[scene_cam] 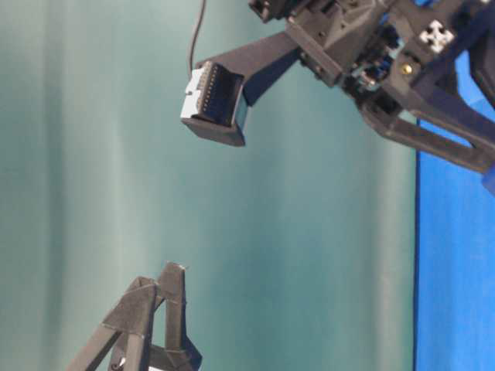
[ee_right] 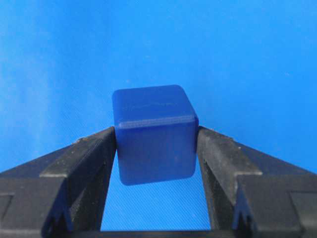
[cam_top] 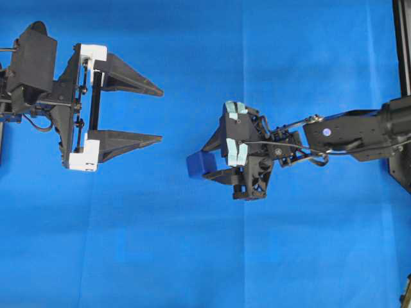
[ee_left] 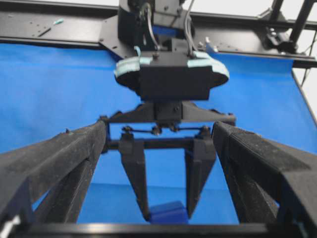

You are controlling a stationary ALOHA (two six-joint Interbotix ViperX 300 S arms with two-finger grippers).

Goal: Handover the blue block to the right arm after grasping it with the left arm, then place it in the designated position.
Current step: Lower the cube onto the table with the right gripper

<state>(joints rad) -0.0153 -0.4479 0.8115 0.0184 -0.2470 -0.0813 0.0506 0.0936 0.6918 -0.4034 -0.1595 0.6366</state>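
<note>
The blue block (ee_right: 154, 134), a small dark-blue cube with rounded edges, is pinched between the two black fingers of my right gripper (ee_right: 156, 131). It hangs above the blue cloth. From overhead, the block (cam_top: 199, 165) sits at the tip of the right gripper (cam_top: 204, 165) near the middle of the table. My left gripper (cam_top: 160, 113), with white brackets, stands wide open to the left, well apart from the block. In the left wrist view the open left gripper (ee_left: 159, 131) faces the right gripper, and the block (ee_left: 168, 212) shows low between that gripper's fingers.
A blue cloth (cam_top: 192, 256) covers the table. A black frame rail (ee_left: 59, 29) runs along the far edge, and a black post (cam_top: 401, 45) stands at the right edge. Open cloth lies between the two grippers.
</note>
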